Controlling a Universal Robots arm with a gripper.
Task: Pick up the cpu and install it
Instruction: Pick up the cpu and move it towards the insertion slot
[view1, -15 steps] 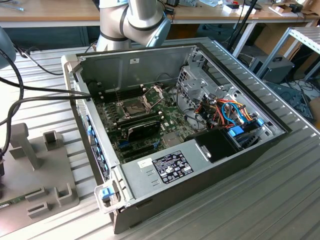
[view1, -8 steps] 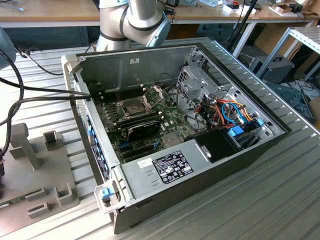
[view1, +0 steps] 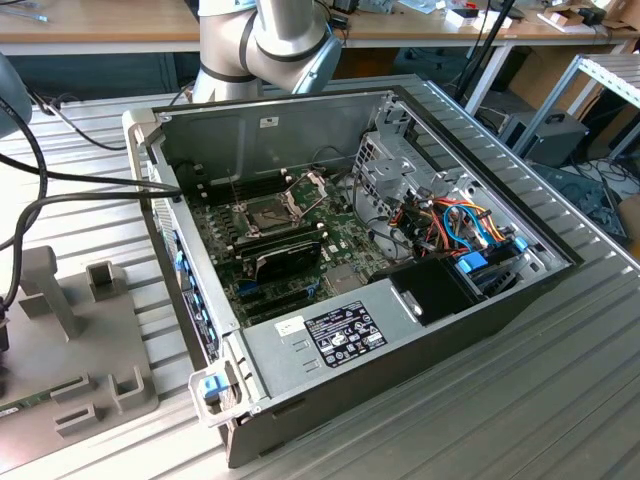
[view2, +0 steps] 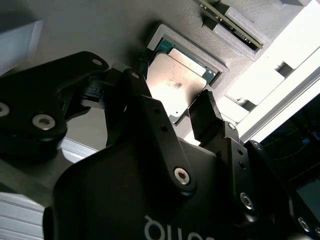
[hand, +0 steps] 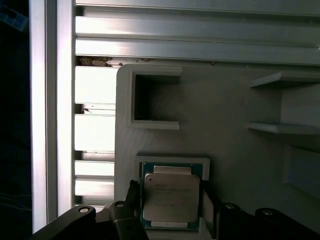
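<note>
Square silver cpu (hand: 171, 197) straddled by the parted, empty gripper (view2: 171, 90).
A metal computer case (view1: 270, 125) is shown in the exterior view.

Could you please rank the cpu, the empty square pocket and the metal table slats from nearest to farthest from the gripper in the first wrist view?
1. cpu: lying in its recess on the grey holder, straddled by the open gripper.
2. empty square pocket: farther along the same holder.
3. metal table slats: beyond the holder's far edge.
</note>
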